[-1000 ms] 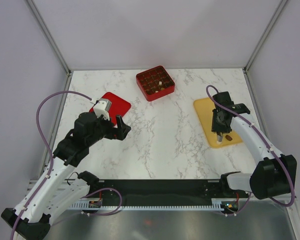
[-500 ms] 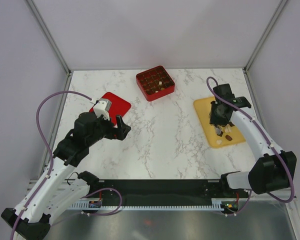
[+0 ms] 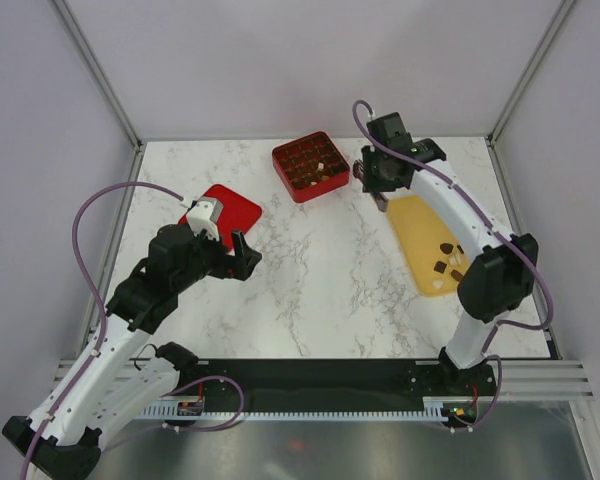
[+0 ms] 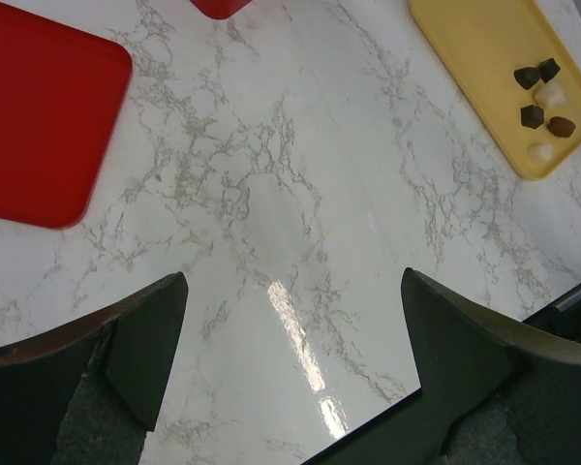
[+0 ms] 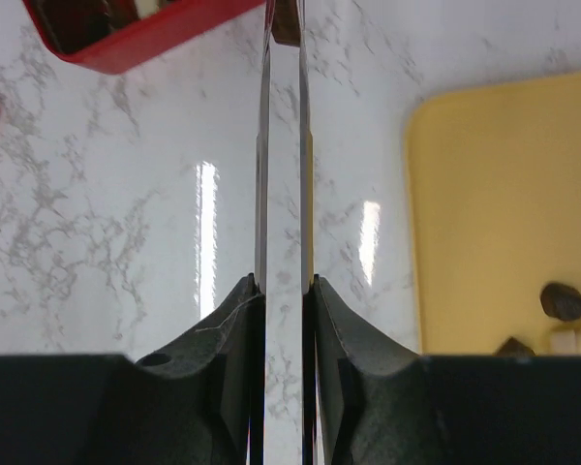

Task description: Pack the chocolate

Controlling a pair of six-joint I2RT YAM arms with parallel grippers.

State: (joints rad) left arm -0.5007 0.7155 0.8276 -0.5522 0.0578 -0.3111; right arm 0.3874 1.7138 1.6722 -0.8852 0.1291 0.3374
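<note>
Right gripper (image 3: 372,182) is clenched on one dark brown chocolate piece (image 5: 287,19), pinched right at the fingertips, top centre of the right wrist view. Overhead it sits upper centre-right of the frame, over bare desk (image 3: 320,280), in the gap between the red gridded box (image 3: 310,166) and the yellow tray (image 3: 420,225). Box is just left of it, the tray's far corner just right and below.

Loose chocolate pieces (image 3: 446,262) are clustered at the near end of the yellow tray, centre-right of the overhead frame. Left wrist view shows six there, four dark and two pale, close together, some touching.

The box shows mostly empty cells, with a few brown pieces and one pale piece near its right side. Can't read the exact count.

Left gripper (image 3: 242,254) is released, jaws wide apart, nothing between them. It hangs over bare marble, left of centre, just beside the lower right edge of the flat red tray (image 3: 225,212). That red tray has nothing on it in either view.
</note>
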